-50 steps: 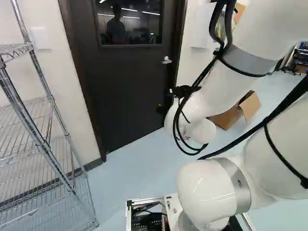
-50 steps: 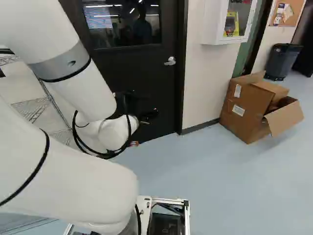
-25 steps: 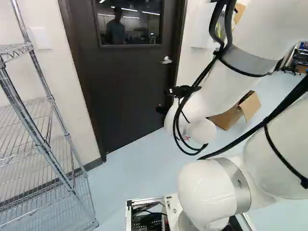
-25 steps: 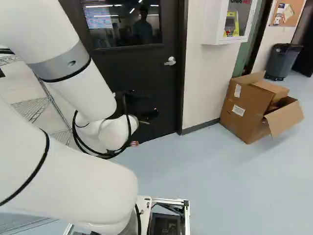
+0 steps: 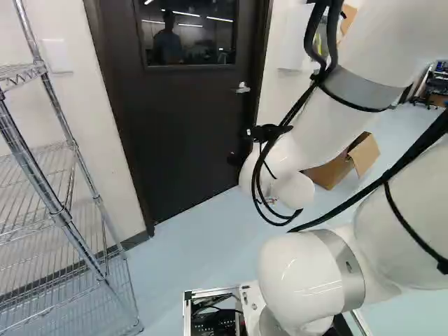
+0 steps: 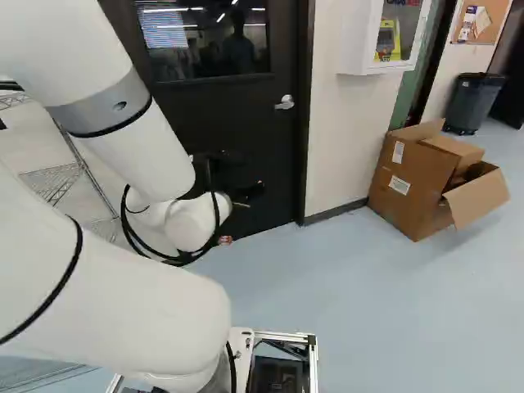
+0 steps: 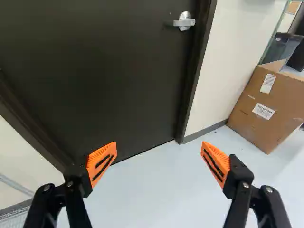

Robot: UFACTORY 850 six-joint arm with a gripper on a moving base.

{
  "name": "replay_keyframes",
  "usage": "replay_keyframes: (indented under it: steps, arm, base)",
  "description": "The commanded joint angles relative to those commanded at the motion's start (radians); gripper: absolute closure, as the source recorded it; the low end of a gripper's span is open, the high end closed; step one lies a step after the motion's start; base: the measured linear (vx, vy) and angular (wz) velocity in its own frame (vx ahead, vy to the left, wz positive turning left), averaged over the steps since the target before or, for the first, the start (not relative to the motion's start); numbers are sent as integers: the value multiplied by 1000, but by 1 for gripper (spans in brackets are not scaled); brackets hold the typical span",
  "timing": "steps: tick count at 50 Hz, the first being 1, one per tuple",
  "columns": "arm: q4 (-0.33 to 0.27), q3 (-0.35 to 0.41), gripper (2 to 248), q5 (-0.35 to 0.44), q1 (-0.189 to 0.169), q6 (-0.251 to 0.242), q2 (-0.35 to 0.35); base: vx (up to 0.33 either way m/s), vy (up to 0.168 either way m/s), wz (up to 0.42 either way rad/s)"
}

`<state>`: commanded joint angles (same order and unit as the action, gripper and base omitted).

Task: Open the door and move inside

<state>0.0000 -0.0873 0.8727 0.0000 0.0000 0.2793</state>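
Nearest, at the foot, is the moving base (image 6: pixel 282 336), with the wire shelf (image 5: pixel 61 217) close on the left; if the base swings that way on its run to the doorway, it or the arm (image 6: pixel 135 143) could clip the uprights. The black cables (image 5: pixel 260 183) loop loosely off the wrist and might snag on the lever as the arm works past it. The pincer (image 7: pixel 159 153) stands wide open, nothing between its orange pads (image 7: pixel 101 160), low before the door; driving on without lifting it would likely jam it into the panel. On the right, the cardboard box (image 6: pixel 413 184) sits by the wall, a risk only if the base strays right. Farthest, straight ahead, the door (image 7: pixel 99 71) is shut, its lever handle (image 7: pixel 184 22) high on the right edge. A push off the lever's end could slip, leaving the latch caught
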Motion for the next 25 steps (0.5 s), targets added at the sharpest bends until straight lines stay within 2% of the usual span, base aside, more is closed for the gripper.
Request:
replay_keyframes:
  steps: [25]
  arm:
    - [0, 0, 3, 0, 0, 0, 0]
  base:
    - [83, -22, -2]
